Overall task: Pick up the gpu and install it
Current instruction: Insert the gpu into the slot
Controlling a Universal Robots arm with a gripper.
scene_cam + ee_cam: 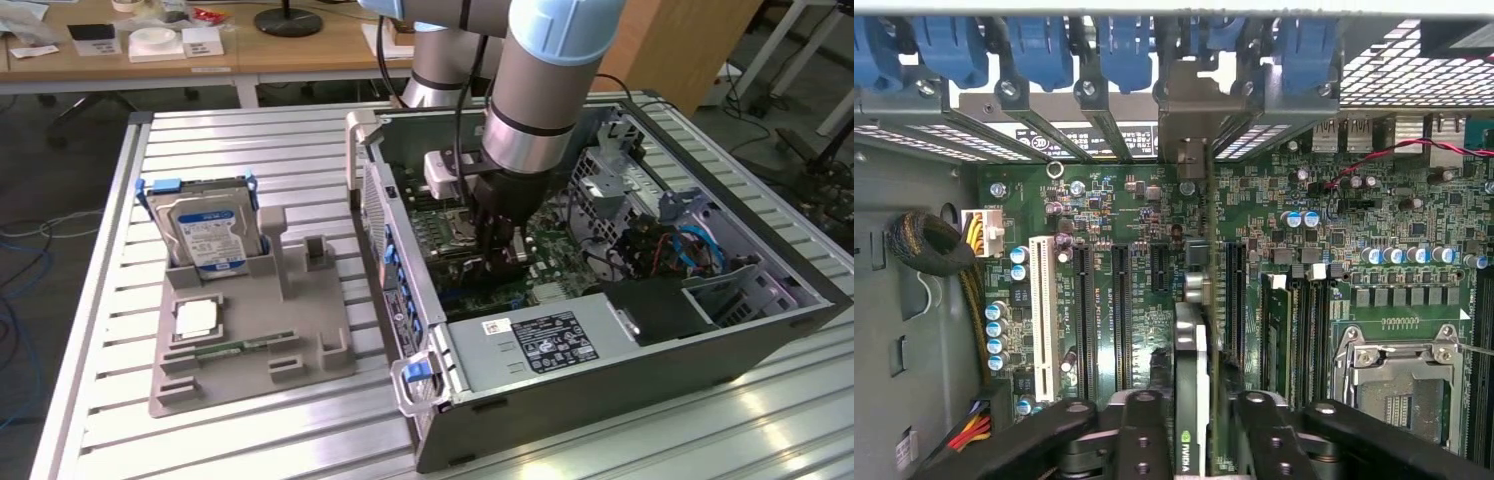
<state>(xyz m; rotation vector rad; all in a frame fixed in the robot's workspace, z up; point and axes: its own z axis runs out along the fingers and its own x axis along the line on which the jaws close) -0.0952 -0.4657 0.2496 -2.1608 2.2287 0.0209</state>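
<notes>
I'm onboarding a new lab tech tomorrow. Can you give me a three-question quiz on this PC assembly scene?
1. True or false: the end effector is closing on the gpu, which is edge-on above the motherboard.
2. Where is the hard drive?
A. upright in the gray holder on the table
B. inside the computer case
C. in the end effector
3. Fill in: the arm reaches down into the open computer ____.

Key: 1 true; 2 A; 3 case
</notes>
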